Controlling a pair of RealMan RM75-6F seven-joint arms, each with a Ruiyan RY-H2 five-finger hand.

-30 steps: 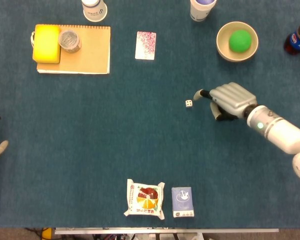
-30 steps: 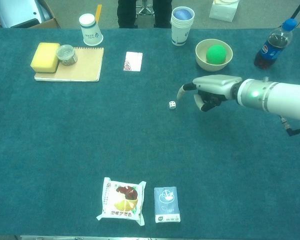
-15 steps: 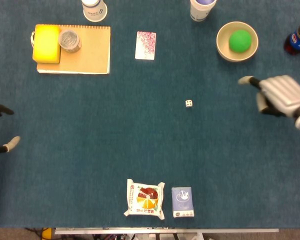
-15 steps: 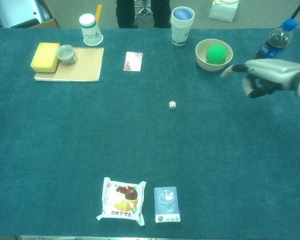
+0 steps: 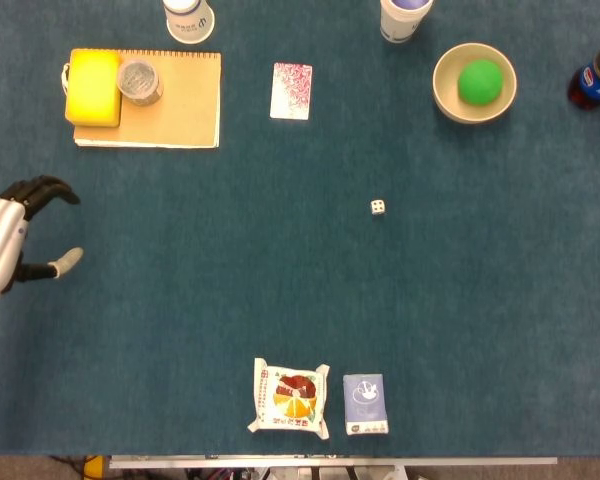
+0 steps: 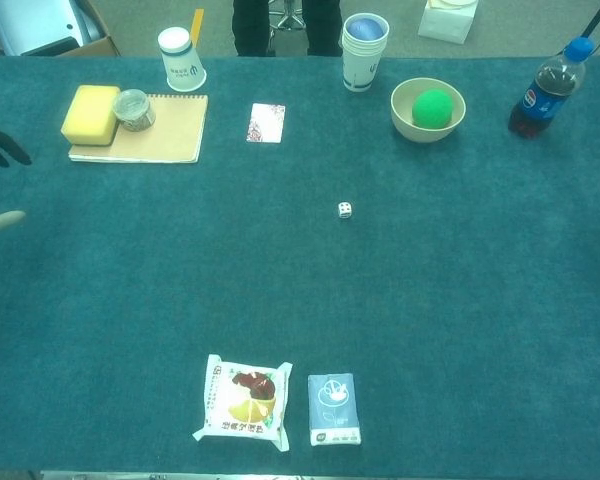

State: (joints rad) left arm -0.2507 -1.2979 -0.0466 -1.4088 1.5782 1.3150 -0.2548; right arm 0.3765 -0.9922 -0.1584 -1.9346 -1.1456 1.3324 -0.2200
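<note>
One left hand (image 5: 5, 245), whole overhead, fingertips toward mid-table

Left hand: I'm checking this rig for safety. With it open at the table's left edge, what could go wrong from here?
1. The left hand is open, with the notebook nearest. A reach that way might push the yellow sponge or tip the small jar resting beside it.
2. The die lies alone mid-table; a sweeping forearm could probably scatter it.

Left hand (image 5: 8, 243) at left edge, fingers spread, empty.
</note>
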